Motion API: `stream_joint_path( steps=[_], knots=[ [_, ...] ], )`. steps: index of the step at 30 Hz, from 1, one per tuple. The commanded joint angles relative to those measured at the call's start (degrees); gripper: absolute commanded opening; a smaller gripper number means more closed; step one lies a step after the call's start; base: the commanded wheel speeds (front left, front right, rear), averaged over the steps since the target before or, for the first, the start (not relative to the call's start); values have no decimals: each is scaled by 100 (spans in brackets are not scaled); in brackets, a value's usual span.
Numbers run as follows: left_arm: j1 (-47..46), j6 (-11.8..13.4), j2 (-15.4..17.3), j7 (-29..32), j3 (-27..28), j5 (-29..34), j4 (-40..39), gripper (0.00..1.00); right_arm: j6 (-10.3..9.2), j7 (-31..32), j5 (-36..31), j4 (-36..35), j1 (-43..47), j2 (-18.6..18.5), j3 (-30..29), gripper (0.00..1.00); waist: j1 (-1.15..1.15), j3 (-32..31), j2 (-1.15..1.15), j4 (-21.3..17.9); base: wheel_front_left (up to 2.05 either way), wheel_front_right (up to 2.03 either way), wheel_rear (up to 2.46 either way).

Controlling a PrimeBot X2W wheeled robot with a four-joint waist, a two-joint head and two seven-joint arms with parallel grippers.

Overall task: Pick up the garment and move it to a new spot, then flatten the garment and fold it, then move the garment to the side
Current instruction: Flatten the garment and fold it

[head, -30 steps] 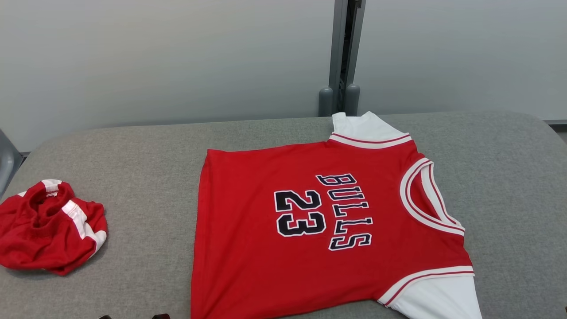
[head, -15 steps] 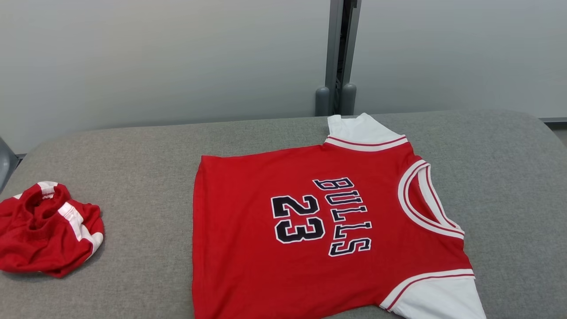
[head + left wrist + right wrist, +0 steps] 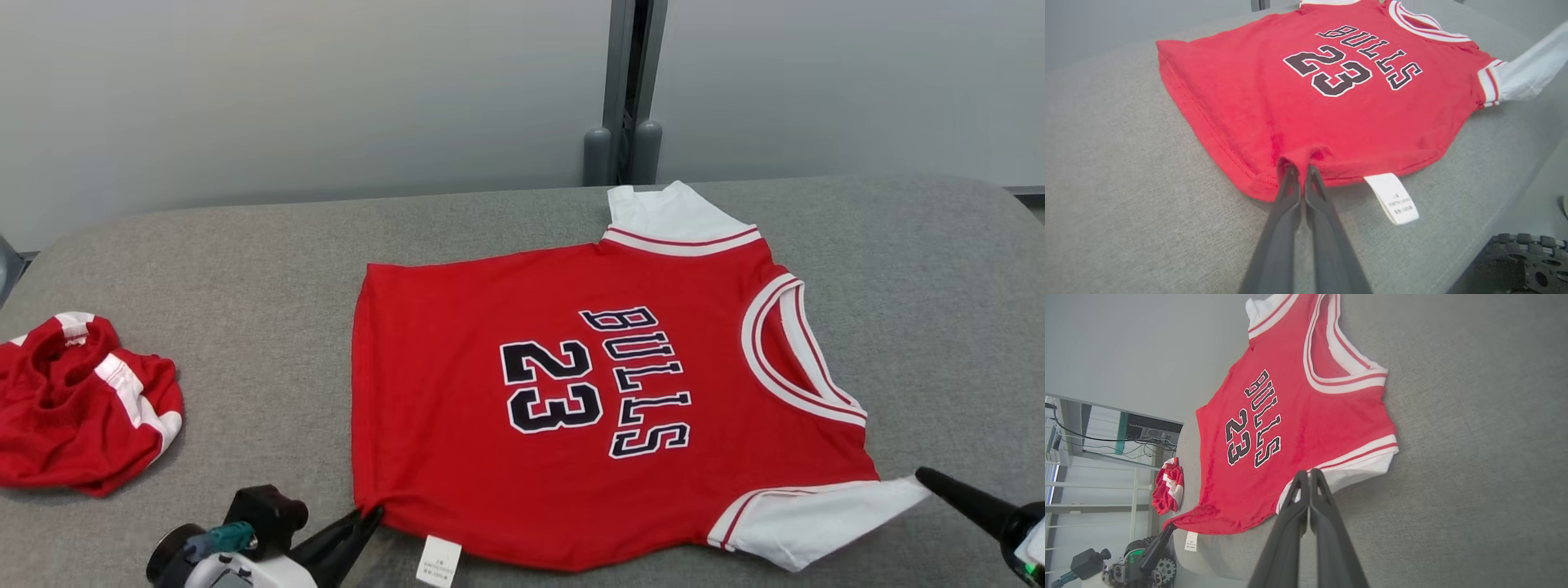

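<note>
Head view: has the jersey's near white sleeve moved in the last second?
Yes. Against the grey table, the sleeve has stretched out rightward, its tip drawn to the shut right tool.

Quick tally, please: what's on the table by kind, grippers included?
Jerseys laid flat: 1, the jersey
Crumpled garments: 1, the red-and-white heap
Grippers: 2, left gripper shut on the jersey's hem, right gripper shut on its sleeve
Total: 4

Label (image 3: 438, 562) print unreadably small; shorts (image 3: 82, 408), right tool (image 3: 924, 475) cut by edges.
</note>
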Motion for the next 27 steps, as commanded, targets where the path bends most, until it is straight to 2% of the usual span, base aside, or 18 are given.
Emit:
stream_joint_path(
  steps=[1, 10, 27],
  knots=[
    [-87, -4, 1, 10, 61, -87, -24, 0, 1, -71, -16, 4, -109, -8, -14, 0, 0, 76, 0, 27, 0, 0, 0],
    [-478, 30, -71, 103, 474, -557, -185, 0, 1, -613, -110, 310, -861, -171, 90, 0, 0, 522, 0, 163, 0, 0, 0],
    [-1179, 76, -468, 126, 364, -358, 288, 0, 2, -2099, -201, 1074, -1867, -731, 646, 0, 0, 1116, 0, 375, 0, 0, 0]
  ],
)
